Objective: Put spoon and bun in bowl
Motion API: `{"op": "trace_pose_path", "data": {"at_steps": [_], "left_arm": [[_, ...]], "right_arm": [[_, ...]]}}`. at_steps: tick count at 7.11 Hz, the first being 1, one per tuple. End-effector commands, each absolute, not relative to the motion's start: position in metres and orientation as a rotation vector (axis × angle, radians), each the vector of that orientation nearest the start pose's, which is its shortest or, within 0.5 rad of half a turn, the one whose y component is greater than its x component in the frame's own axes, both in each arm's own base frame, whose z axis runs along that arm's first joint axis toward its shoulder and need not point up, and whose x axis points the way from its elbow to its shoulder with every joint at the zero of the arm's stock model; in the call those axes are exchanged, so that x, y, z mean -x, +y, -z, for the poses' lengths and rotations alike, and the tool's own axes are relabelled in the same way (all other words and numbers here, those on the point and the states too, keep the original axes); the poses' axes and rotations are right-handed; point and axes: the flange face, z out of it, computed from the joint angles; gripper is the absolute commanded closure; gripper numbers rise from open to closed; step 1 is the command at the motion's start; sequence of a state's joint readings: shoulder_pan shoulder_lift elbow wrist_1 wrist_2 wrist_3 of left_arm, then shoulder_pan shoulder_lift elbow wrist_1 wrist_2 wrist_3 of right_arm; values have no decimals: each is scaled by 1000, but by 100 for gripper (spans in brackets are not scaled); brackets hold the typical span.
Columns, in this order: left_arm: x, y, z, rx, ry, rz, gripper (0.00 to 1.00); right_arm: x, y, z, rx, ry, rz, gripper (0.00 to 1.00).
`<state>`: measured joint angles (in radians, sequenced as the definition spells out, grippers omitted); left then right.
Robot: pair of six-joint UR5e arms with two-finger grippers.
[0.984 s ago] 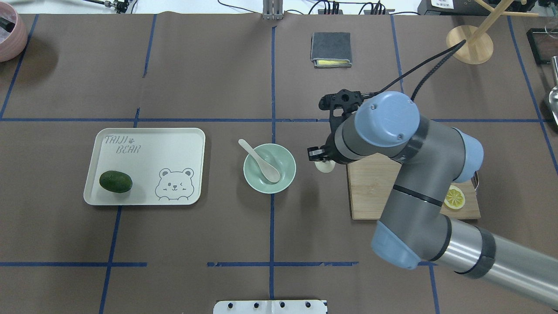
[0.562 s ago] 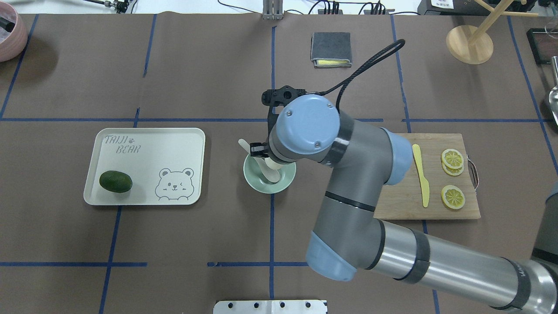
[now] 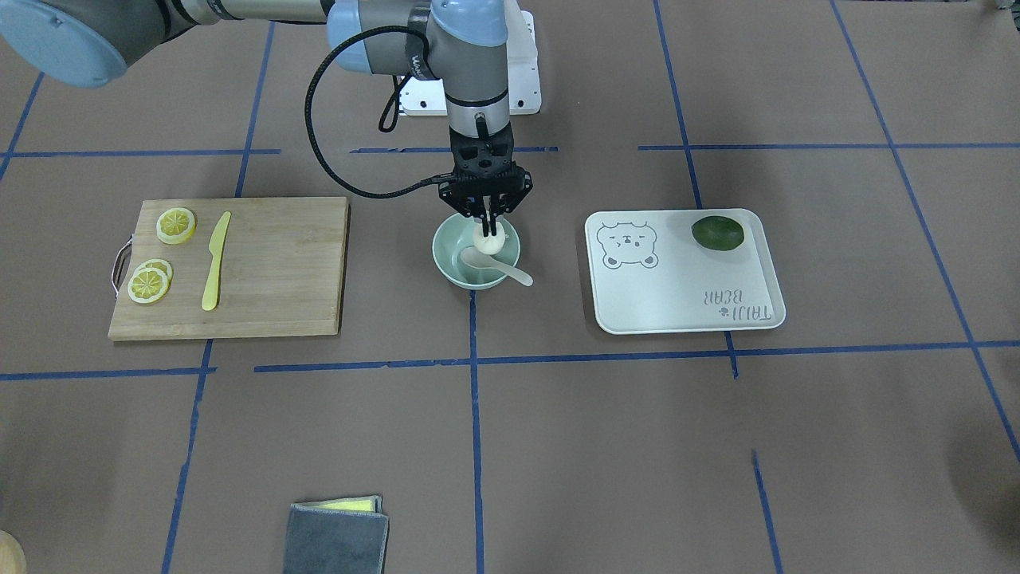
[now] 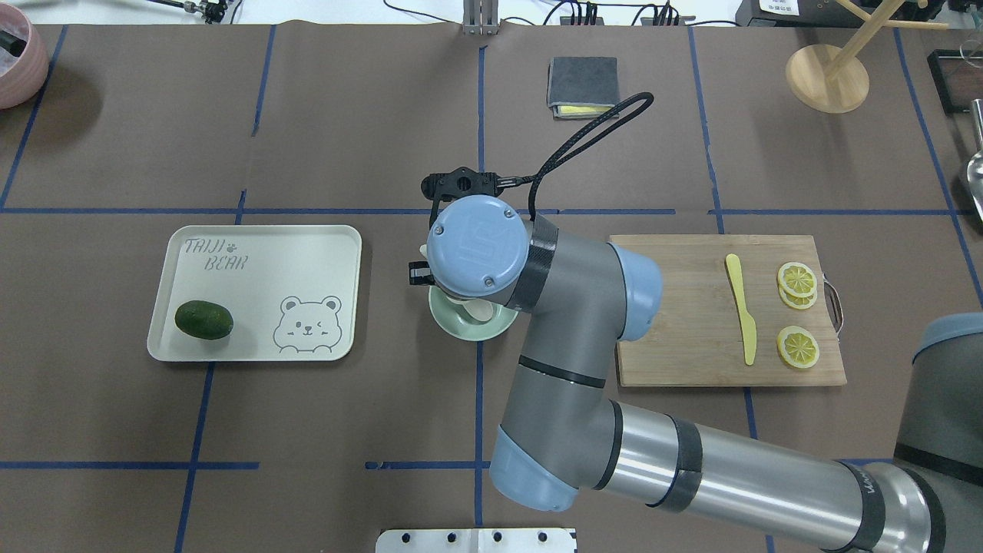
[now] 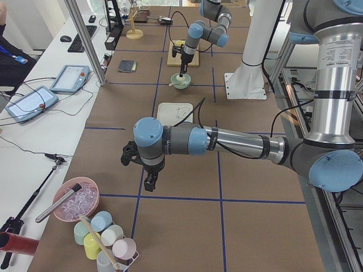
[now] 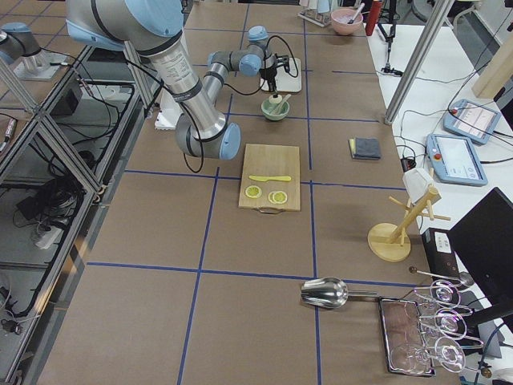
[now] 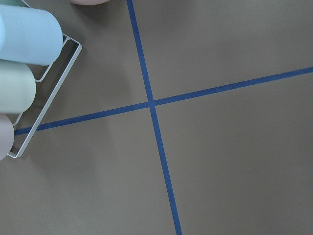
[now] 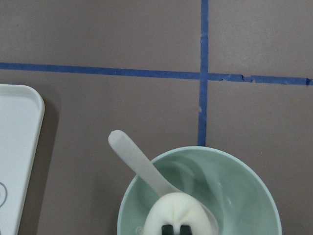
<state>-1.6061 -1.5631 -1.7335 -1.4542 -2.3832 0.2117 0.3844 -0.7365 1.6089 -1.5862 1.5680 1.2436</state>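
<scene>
The mint-green bowl (image 3: 470,279) stands mid-table; it also shows in the overhead view (image 4: 468,329) and the right wrist view (image 8: 244,196). The beige spoon (image 3: 516,276) lies in it, scoop inside and handle (image 8: 133,156) over the rim. My right gripper (image 3: 488,229) is shut on the white bun (image 3: 488,241) and holds it over the bowl, low above the spoon's scoop; the bun (image 8: 178,211) fills the bottom of the right wrist view. My left gripper (image 5: 148,184) hangs far off over bare table; it is wide open.
A white bear-print tray (image 4: 261,261) with a dark green fruit (image 4: 203,320) lies left of the bowl. A cutting board (image 4: 683,307) with a yellow knife (image 4: 741,311) and lemon slices (image 4: 797,347) lies right. A cup rack (image 7: 19,63) is near the left gripper.
My right arm has swung left from the cutting board's edge with the bun in its gripper and now holds it over the bowl. The spoon and bowl have not moved.
</scene>
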Motion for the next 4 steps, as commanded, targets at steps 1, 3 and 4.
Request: {"op": "trace_pose_path", "data": {"at_steps": [1,3,4], "left_arm": [[78,-484,-592,-136,803,-182,0],[78,-484,-592,-136,802,-182,0],[78,-484,-592,-135,802,-182,0]], "right_arm": [[619,-385,-155,-294,-762,-47,100],[620,-385,-152,-295,-771,-47,1],[619,-385,-153,-295,-769,-47,0]]}}
